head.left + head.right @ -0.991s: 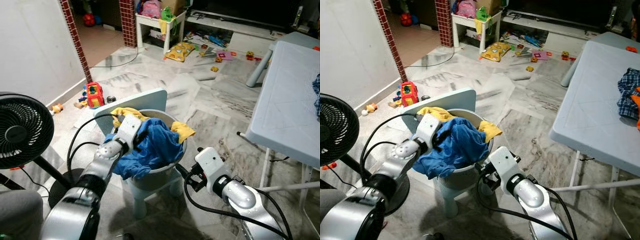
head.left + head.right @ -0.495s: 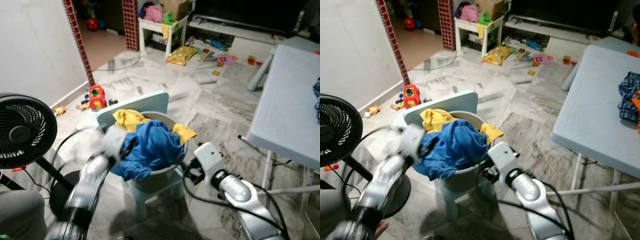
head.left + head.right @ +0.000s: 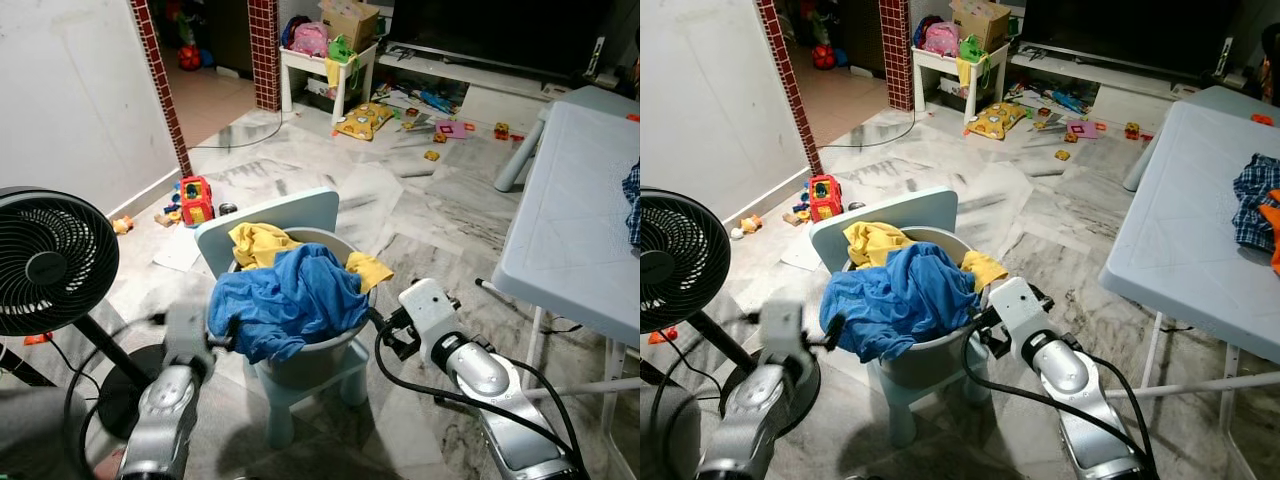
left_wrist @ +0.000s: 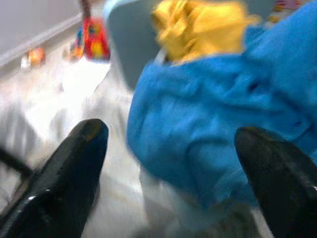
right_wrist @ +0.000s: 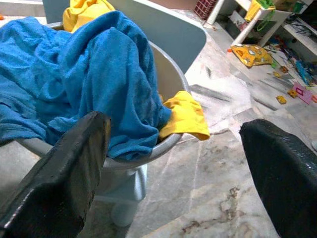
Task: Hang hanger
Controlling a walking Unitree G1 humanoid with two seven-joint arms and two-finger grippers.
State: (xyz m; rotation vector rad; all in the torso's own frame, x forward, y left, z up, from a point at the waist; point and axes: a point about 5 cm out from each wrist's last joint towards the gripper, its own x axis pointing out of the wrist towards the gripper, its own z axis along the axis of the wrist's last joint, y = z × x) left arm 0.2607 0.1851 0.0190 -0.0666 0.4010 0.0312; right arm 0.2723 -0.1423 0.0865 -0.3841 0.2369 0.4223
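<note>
A round grey plastic basin (image 3: 330, 355) sits on a small pale blue plastic chair (image 3: 290, 212) in the middle of the marble floor, heaped with a crumpled blue cloth (image 3: 285, 300) that spills over its near rim, and a yellow garment (image 3: 258, 240) peeks out behind it and over the far side. The left gripper (image 4: 173, 163) is low beside the basin, just off the hanging blue cloth, its two black fingers (image 4: 64, 173) spread wide with nothing between them; the picture there is blurred. The right gripper (image 5: 173, 148) is on the other side of the basin, near its rim, fingers (image 5: 64, 163) likewise wide apart and holding nothing. A black standing fan (image 3: 45, 262) is at the robot's left, and a light grey folding table (image 3: 1200, 230) stands at its right with a checked cloth (image 3: 1252, 200) on it. No hanger can be made out. Toys (image 3: 192, 195) are scattered on the floor beyond the chair.
</note>
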